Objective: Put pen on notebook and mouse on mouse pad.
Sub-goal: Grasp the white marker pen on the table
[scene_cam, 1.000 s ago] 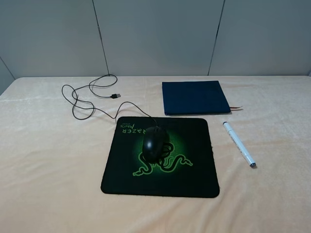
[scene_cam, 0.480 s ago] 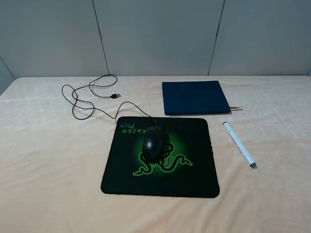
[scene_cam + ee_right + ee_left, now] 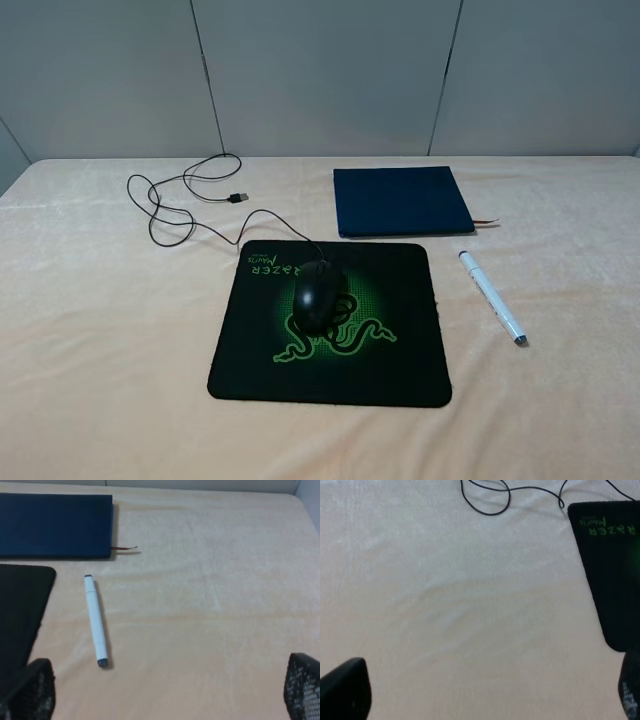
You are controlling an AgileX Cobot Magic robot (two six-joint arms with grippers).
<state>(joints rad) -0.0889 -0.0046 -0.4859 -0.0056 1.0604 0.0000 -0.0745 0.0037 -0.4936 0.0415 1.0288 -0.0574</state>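
- The mouse (image 3: 315, 297) sits on the mouse pad (image 3: 400, 350), on the green snake logo, just nearer the camera than the "RAZER" lettering.
- Its cable (image 3: 170, 215) leaves over the pad's far edge and loops across the desk (image 3: 100, 350) to the left. It ends in a USB plug (image 3: 238, 198) lying left of the notebook (image 3: 400, 200).
- The notebook lies flat and closed just beyond the pad's far right corner, with a narrow strip of desk between them. A ribbon bookmark (image 3: 487, 222) pokes out at its near right corner.
- The pen (image 3: 491, 297) rests on the bare desk just right of the pad, apart from the notebook and touching neither. It lies on a slant, its bluish-grey tip toward the near edge.
- The left claw (image 3: 485, 692) is spread wide over bare desk beside the pad's left edge, holding nothing.
- The right claw (image 3: 165, 687) is also spread wide and holds nothing. The pen lies on the desk ahead of it, closer to one finger than the other.
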